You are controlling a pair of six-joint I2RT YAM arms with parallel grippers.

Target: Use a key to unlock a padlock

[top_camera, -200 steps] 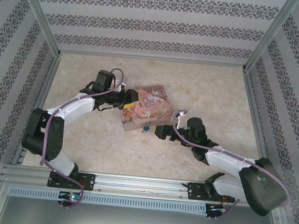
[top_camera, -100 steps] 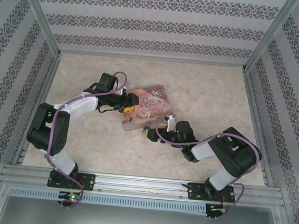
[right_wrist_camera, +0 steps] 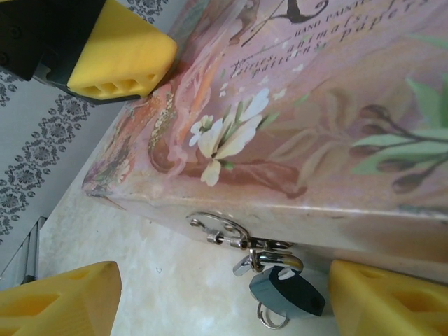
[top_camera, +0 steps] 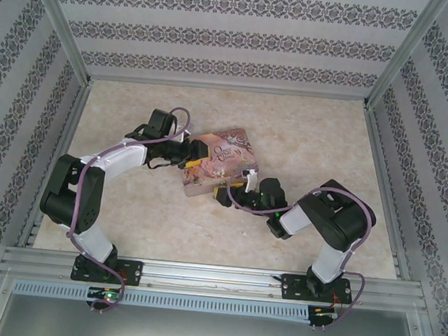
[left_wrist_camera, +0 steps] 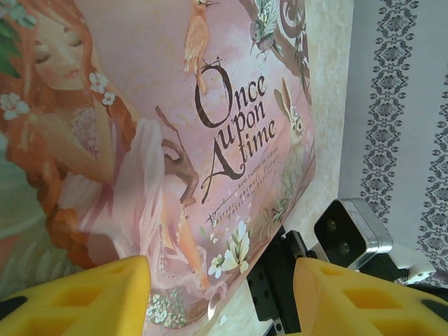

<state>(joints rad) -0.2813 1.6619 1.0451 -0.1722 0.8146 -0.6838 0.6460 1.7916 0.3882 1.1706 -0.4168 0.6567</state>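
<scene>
While the padlock (right_wrist_camera: 289,294) hangs from the clasp (right_wrist_camera: 222,233) on the tin's (right_wrist_camera: 315,140) near side, I'm lining up on it.
My right gripper (right_wrist_camera: 224,283) sits spread wide either side of it, touching nothing; my left gripper (left_wrist_camera: 220,283), partly closed, is at the tin's left edge. I can't make out a key, so finding one comes next.

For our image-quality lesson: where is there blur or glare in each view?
Left wrist view: yellow fingers soft, pink tin lettering sharp, pale sheen across its lid. Right wrist view: padlock fairly crisp, near fingers blurred, bright highlight along the tin's edge. Top external view: even light, faint shadows.
</scene>
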